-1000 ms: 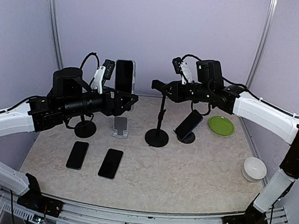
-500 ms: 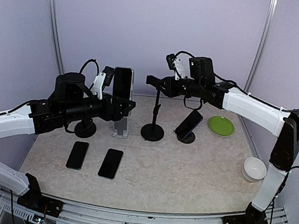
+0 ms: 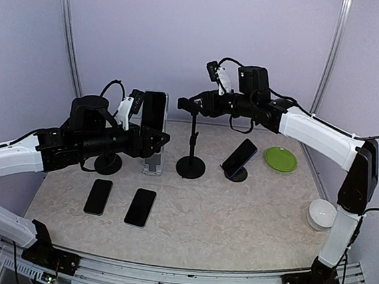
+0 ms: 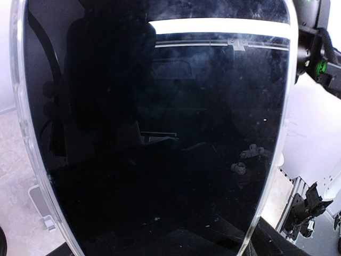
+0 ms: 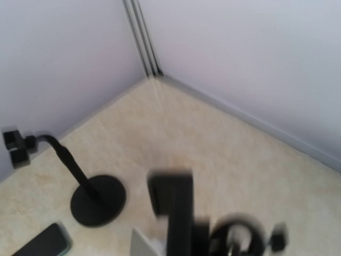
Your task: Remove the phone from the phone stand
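Counting gave four phones: the held phone stood clamped in the left claw above the clear stand, two flat phones, one leaning phone. The right claw was blurred, its state unclear. Beige worktop, lilac walls.

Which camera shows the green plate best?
The top view. The plate lies whole there, at the table's right side. The left wrist view is filled by a phone, and the blurry right wrist view shows a stand near a corner; neither shows the plate.
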You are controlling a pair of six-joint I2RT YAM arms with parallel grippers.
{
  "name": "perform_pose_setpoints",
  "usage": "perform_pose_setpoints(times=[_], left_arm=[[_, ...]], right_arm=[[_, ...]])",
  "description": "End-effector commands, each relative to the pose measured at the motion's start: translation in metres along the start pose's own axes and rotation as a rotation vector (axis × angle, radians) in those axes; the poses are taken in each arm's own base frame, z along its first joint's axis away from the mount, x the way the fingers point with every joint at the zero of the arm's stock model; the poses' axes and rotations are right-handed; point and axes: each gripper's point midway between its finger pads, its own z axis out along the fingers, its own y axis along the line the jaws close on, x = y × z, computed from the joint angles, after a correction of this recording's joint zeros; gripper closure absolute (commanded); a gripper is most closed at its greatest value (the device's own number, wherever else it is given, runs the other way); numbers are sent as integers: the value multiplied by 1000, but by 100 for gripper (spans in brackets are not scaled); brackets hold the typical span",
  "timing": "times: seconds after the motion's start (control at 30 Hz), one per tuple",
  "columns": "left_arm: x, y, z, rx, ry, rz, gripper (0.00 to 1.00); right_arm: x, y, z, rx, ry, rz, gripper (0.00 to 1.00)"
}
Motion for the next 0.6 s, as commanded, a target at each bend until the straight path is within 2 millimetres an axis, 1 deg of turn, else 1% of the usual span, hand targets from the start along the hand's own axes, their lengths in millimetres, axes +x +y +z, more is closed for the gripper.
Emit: perform_pose_setpoints(times=[0.0,0.1,0.23,0.33,0.47,0.57], left_arm=[[-22,-3,-10,4,-79,-6,76],[-18,-7,-10,8,-67,-5,76],[-6,-17,-10,5,-40,-7,76],[6,-24,-8,2,-12,-50,76],[29,-24,-3,-36,49,-136,75],[48,-23,0,-77,100,-193,75]], right_arm=[[-48,21,-13,-54,-128,-54,40],[-55,24,-19,-56,-144,-51,31],[-63,26,-30,-45,-168,-41,18],[-70,25,-43,-20,-192,-32,11],[-76,21,-64,28,-215,-18,2],[-72,18,-80,58,-215,-2,0]])
